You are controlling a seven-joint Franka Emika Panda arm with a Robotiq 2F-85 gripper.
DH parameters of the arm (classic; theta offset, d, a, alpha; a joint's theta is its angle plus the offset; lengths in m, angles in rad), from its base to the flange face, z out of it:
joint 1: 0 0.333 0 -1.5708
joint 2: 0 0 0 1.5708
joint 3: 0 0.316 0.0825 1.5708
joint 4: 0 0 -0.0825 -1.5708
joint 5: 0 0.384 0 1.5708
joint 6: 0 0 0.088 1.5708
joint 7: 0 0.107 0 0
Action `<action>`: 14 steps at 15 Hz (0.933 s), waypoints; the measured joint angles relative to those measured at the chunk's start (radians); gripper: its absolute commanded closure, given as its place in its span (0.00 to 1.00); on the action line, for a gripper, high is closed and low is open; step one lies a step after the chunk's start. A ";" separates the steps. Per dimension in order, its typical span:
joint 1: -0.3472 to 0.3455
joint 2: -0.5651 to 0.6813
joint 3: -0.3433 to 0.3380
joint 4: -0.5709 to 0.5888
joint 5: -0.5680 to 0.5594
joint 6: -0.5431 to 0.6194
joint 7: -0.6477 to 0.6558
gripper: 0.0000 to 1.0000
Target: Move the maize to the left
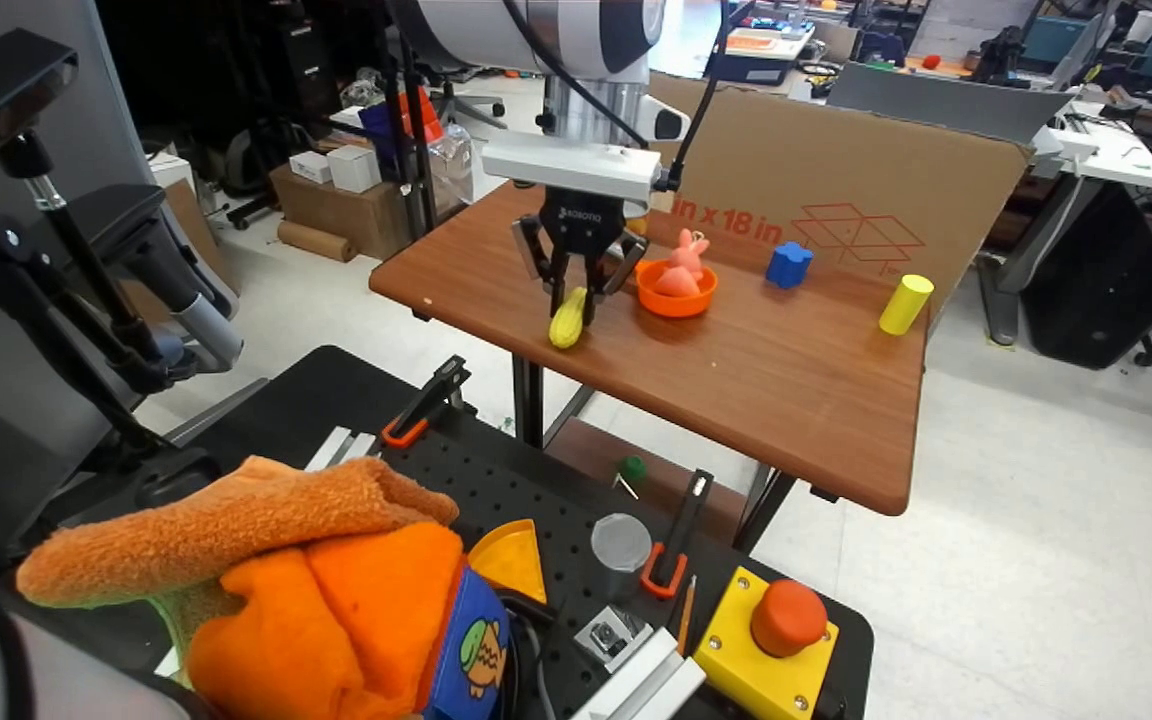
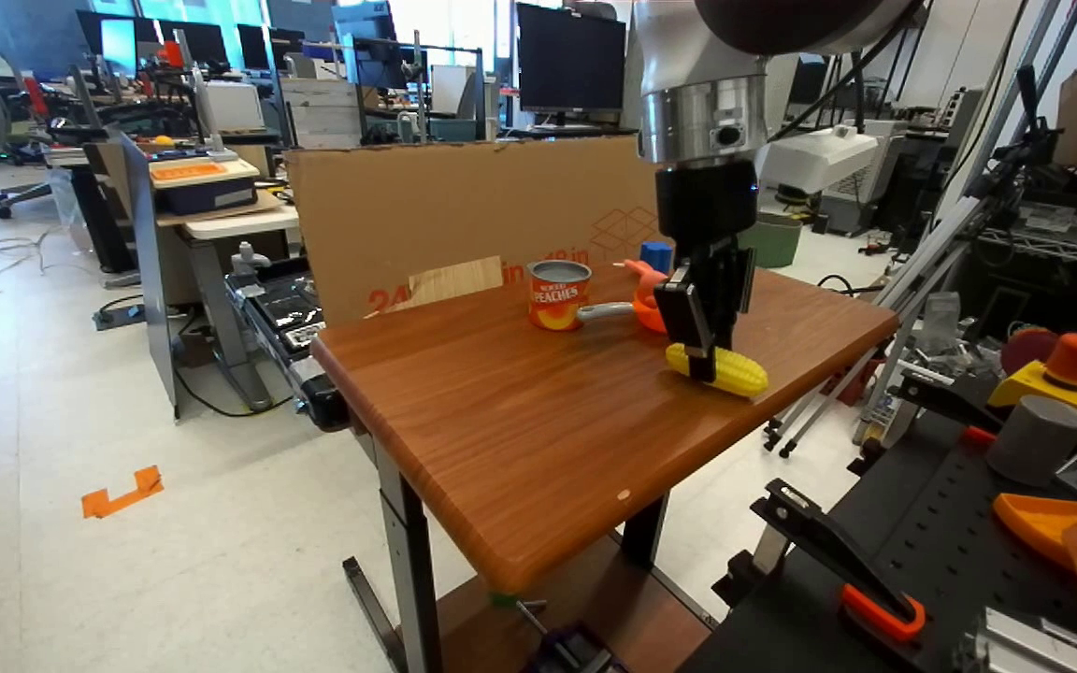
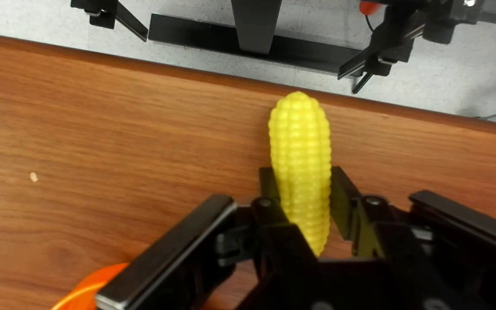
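The maize is a yellow toy corn cob with a kernel texture. It lies lengthwise between the two fingertips of my gripper in the wrist view, with both fingers against its sides. Its far end points toward the table edge, and its near end is partly hidden by a finger. In both exterior views the maize is at the gripper's fingertips, close to the table's long edge. It is at or just above the tabletop; I cannot tell if it touches.
On the wooden table stand an orange pan with a pink bunny toy, a blue block and a yellow cylinder. A peaches can stands near the pan handle. A cardboard sheet borders the table's back.
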 measured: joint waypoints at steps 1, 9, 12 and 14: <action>0.004 0.001 0.000 0.001 -0.002 0.000 0.006 0.42; 0.004 -0.019 0.000 -0.018 -0.003 -0.060 0.011 0.00; 0.001 -0.129 0.000 -0.075 -0.003 -0.208 0.012 0.00; -0.003 -0.213 -0.002 -0.121 -0.003 -0.262 0.013 0.00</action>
